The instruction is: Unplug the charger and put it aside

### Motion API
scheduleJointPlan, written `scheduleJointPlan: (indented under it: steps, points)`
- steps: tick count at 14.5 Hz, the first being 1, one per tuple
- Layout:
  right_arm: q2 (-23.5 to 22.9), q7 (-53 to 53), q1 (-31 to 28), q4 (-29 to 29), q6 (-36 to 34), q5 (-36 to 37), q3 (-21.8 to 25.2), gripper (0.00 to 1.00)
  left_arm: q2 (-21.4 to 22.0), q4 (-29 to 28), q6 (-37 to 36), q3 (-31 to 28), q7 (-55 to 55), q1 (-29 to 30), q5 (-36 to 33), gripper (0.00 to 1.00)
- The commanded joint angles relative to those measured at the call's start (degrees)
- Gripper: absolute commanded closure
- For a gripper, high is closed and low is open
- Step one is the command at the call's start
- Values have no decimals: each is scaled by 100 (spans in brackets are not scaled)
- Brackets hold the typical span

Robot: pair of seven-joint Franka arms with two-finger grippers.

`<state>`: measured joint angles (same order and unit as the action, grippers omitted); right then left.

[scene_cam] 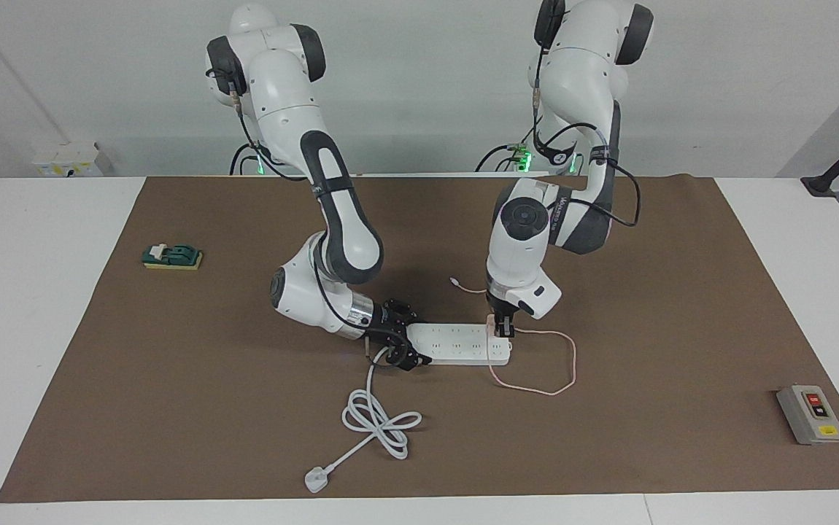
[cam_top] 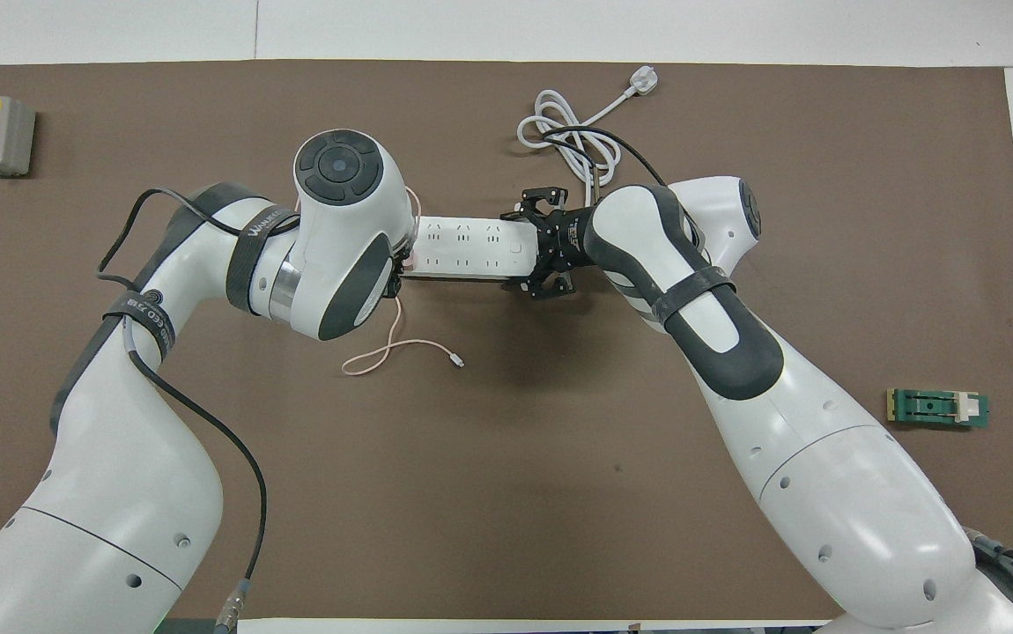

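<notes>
The pale pink charger (scene_cam: 493, 323) sits plugged into the end of the white power strip (scene_cam: 456, 343) that points toward the left arm's end of the table. My left gripper (scene_cam: 503, 326) points straight down, shut on the charger. In the overhead view the left hand covers most of the charger (cam_top: 410, 258). Its thin pink cable (scene_cam: 564, 364) loops over the mat beside the strip, also in the overhead view (cam_top: 388, 350). My right gripper (scene_cam: 406, 341) lies low, shut on the strip's cord end (cam_top: 520, 249).
The strip's thick white cord (scene_cam: 376, 419) coils farther from the robots and ends in a three-pin plug (scene_cam: 315, 479). A grey switch box (scene_cam: 810, 413) sits toward the left arm's end. A green block (scene_cam: 173, 256) sits toward the right arm's end.
</notes>
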<state>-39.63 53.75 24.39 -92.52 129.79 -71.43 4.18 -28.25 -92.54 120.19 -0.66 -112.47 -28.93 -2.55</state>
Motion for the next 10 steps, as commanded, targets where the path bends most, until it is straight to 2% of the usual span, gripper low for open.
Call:
scheduleJointPlan:
  steps: [1,6,10]
  points:
    - [-45,-286,-119,-135,64,-108,-23,100,337,114,-759,4,76,1,-62,100]
    - [-53,-286,-163,-135,20,-108,-23,100,470,105,-821,-5,496,28,-44,100]
    - [-53,-286,-154,-135,20,-108,-23,100,741,-44,-856,-22,2295,211,-35,100]
